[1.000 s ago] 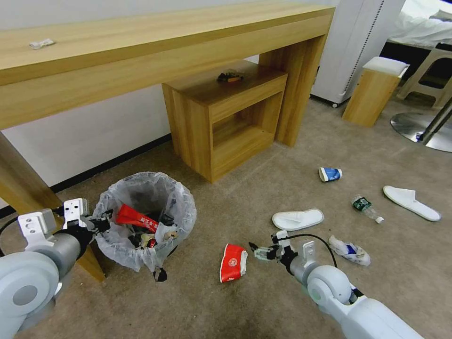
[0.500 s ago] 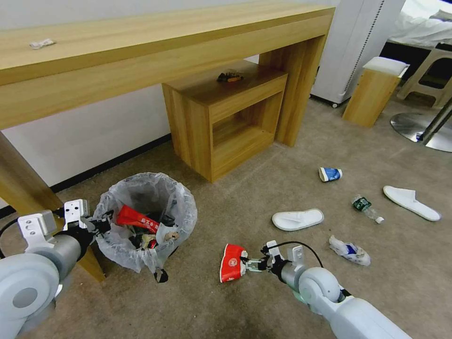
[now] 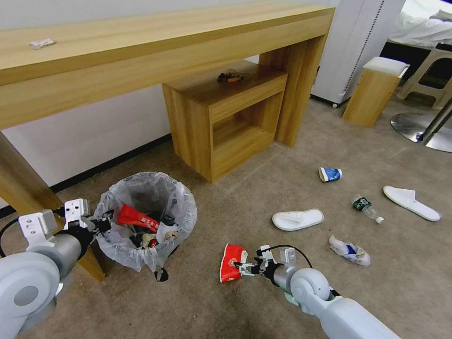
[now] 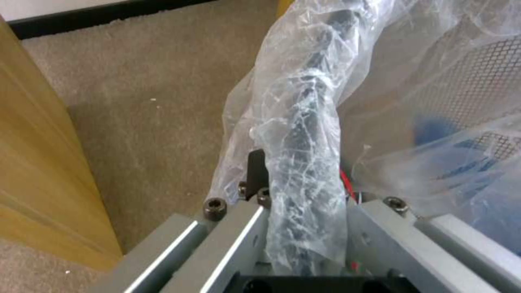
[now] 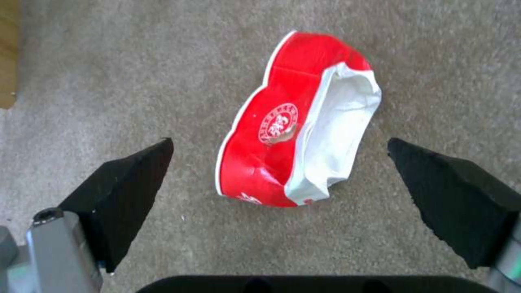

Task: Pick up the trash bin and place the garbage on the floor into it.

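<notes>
The trash bin (image 3: 146, 221) is gripped at its rim by the closed left claw (image 3: 96, 225), kept near; the right claw (image 5: 282, 195) is spread wide around the crushed red cup (image 5: 296, 122) for grasping.

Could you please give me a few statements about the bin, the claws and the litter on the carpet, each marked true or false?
1. The left claw is shut on the rim of the trash bin. True.
2. The right claw is closed on the red paper cup. False: its fingers stand open on either side of the crushed cup, which lies on the carpet.
3. The trash bin holds no litter yet. False: a red wrapper and other scraps lie inside its plastic bag.
4. Two white slippers lie apart on the carpet. True.
5. The blue paper cup stands on the wooden cabinet. False: it lies on its side on the carpet.
</notes>
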You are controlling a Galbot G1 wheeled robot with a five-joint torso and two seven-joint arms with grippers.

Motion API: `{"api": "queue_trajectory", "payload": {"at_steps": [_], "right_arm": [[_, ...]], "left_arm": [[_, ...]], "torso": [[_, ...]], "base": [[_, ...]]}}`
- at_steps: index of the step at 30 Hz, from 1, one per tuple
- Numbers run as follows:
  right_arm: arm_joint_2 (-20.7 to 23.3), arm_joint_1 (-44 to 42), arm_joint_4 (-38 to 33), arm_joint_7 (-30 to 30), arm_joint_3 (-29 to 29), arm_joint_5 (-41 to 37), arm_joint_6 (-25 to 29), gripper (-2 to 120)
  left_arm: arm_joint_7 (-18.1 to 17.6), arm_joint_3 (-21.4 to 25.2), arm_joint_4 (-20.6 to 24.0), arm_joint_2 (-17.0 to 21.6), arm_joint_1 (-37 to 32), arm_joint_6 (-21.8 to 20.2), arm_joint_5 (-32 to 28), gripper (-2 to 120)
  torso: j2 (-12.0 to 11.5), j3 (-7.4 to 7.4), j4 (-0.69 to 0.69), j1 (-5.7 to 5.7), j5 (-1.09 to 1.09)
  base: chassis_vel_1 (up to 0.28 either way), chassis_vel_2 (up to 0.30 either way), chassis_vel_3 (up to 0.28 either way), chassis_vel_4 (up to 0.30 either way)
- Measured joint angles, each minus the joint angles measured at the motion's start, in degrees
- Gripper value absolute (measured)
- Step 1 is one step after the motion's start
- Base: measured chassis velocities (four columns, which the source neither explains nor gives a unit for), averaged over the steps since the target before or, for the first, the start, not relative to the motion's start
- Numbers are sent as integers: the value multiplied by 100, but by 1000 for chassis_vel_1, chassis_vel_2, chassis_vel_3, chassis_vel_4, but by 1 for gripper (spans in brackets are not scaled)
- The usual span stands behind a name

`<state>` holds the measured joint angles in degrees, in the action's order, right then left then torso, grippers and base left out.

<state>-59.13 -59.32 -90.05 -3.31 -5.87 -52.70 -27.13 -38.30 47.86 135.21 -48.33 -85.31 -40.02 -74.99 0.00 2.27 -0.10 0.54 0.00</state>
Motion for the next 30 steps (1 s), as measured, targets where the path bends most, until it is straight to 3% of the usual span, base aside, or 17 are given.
{"api": "queue_trajectory", "payload": {"at_steps": [8,12,23,30], "right_arm": [[-273,170,526,129,-29,119,76,100],[-497,268,812,471,24,302,229,100],[-585,374,1125,1389,25,793,589,99],[-769,410,1401,1355,-15,1020,538,98]], "left_arm": [[-7,6,52,-8,-42,1,6,0],[-8,13,44,-8,-56,2,27,0],[-4,5,39,-20,-52,8,53,0],[-1,12,31,-21,-66,11,57,0]], "torso": [[0,0,0,0,0],[0,0,0,0,0],[0,0,0,0,0],[0,0,0,0,0]], "base": [[0,0,0,0],[0,0,0,0],[0,0,0,0],[0,0,0,0]]}}
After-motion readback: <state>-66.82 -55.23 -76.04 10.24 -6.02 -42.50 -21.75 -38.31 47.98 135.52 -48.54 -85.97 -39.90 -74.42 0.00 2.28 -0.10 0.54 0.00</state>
